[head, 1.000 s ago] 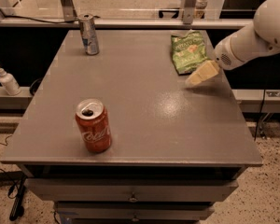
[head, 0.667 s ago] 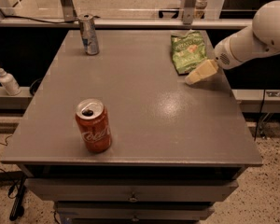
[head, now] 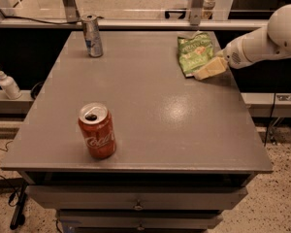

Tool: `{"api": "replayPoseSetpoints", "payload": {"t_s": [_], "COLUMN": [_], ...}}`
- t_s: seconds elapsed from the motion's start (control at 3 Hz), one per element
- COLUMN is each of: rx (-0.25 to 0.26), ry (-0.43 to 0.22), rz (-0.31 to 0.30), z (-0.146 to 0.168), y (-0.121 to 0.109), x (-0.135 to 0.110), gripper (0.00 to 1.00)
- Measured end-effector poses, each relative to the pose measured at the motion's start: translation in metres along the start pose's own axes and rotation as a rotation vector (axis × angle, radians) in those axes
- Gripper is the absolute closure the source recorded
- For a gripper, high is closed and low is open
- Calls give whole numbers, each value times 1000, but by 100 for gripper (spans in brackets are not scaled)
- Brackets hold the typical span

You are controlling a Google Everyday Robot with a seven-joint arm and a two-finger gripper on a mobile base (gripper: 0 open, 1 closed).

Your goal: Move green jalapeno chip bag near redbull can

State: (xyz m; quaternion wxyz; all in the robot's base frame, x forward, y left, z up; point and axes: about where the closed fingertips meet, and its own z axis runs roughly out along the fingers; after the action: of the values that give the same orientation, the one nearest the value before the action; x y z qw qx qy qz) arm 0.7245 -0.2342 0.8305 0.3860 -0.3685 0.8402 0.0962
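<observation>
Tool (head: 208,70) sits at bench (head: 150,106) right rear against the lower-right edge of green jalapeno chip bag (head: 194,52), open or clamped I can't tell; bag's long axis runs front-to-back, redbull can (head: 92,35) well apart to its left, so travel should go leftward.

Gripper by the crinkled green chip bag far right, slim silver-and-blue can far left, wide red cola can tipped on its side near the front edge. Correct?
One error: the wide red cola can stands upright, opening on top, as the camera view shows. The rest holds: gripper by the crinkled green chip bag far right, slim silver-and-blue can far left.
</observation>
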Motion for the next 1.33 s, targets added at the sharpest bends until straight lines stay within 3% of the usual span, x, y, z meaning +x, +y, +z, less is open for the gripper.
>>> {"api": "replayPoseSetpoints", "payload": {"t_s": [0.67, 1.0, 1.33], "rx": [-21, -58, -137], "ry": [-52, -90, -173], "rz": [-16, -15, 5], "z": [-9, -14, -14], "y": [1, 16, 40], "x": [-29, -50, -76], "gripper": [87, 100, 100]}}
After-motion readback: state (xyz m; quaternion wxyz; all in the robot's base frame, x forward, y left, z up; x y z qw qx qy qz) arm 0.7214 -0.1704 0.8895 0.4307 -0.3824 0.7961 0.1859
